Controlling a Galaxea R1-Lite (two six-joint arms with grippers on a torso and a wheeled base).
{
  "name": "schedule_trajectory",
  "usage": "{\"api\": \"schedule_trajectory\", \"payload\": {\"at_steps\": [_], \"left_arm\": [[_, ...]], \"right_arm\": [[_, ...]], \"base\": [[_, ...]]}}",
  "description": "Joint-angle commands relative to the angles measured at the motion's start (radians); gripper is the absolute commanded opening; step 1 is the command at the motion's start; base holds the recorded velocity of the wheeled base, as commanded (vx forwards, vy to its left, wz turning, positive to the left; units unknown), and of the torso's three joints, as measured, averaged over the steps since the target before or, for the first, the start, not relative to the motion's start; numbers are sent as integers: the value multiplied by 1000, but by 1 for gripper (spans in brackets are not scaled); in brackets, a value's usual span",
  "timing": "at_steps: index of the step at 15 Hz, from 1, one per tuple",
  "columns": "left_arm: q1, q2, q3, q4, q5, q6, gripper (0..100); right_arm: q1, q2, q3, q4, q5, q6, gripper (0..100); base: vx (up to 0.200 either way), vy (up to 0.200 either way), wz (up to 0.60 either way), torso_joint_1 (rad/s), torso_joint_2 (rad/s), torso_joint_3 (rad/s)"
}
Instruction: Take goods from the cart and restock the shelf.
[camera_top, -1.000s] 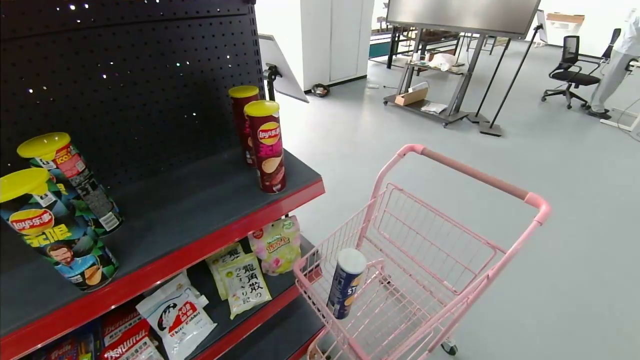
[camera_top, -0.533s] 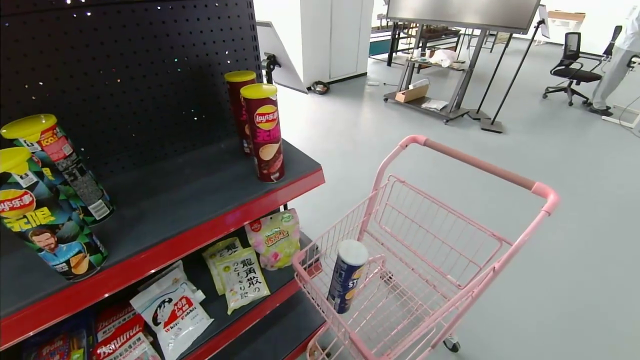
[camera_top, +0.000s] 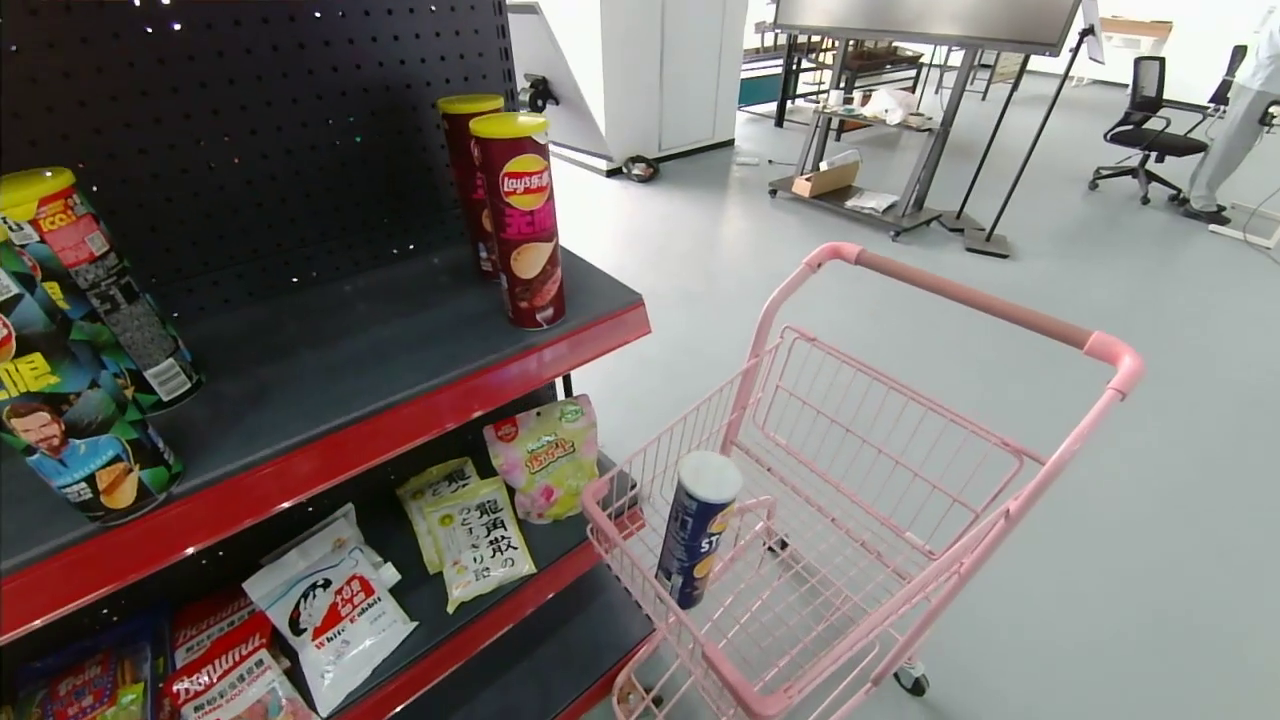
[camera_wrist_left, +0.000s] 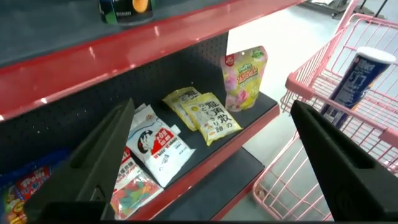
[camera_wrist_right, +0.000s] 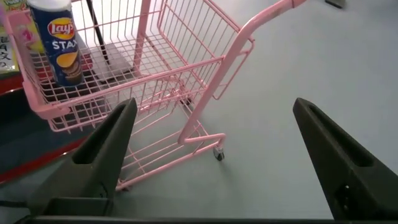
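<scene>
Both grippers spread, nothing grasped.
Left gripper (camera_wrist_left: 211, 106) and right gripper (camera_wrist_right: 214, 102) jaws stand released. Beyond the left jaws lie snack bags (camera_wrist_left: 211, 119) on the lower shelf (camera_wrist_left: 252, 118); past one finger of each, the blue can (camera_top: 697, 530) stands in the pink cart (camera_top: 970, 297).

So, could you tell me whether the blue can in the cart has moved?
No. The blue can keeps its corner of the pink cart by the shelf; only the camera shifted.
</scene>
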Motion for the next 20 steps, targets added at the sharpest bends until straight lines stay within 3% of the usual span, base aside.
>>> {"api": "schedule_trajectory", "payload": {"at_steps": [1, 4, 5, 6, 9, 10, 14, 17, 20], "left_arm": [[-1, 1, 0, 0, -1, 1, 100], [0, 1, 0, -1, -1, 2, 100], [0, 1, 0, -1, 0, 2, 100], [0, 1, 0, -1, -1, 2, 100], [-1, 1, 0, -1, -1, 2, 100], [-1, 1, 0, -1, -1, 2, 100], [0, 1, 0, -1, 0, 4, 100], [0, 1, 0, -1, -1, 4, 100], [0, 1, 0, -1, -1, 2, 100]], "right_arm": [[0, -1, 15, -1, 1, -1, 100], [2, 16, 22, -19, 1, 1, 100], [5, 88, 22, -102, 9, 6, 100], [13, 190, 20, -205, 29, 47, 100], [95, 666, -23, -688, 118, 331, 100], [95, 792, -52, -758, 152, 332, 100], [168, 1181, -172, -800, 211, 280, 100], [195, 1457, -201, -1070, 273, 242, 100], [276, 1620, -258, -1173, 294, 210, 100]], "base": [[0, 0, 0, -188, 530, 330], [0, 0, 0, -165, 483, 305], [0, 0, 0, -76, 203, 139], [0, 0, 0, -41, 124, 80], [0, 0, 0, -9, 22, 15], [0, 0, 0, 0, 0, 0], [0, 0, 0, 0, 0, 0], [0, 0, 0, 0, 0, 0], [0, 0, 0, 0, 0, 0]]}}
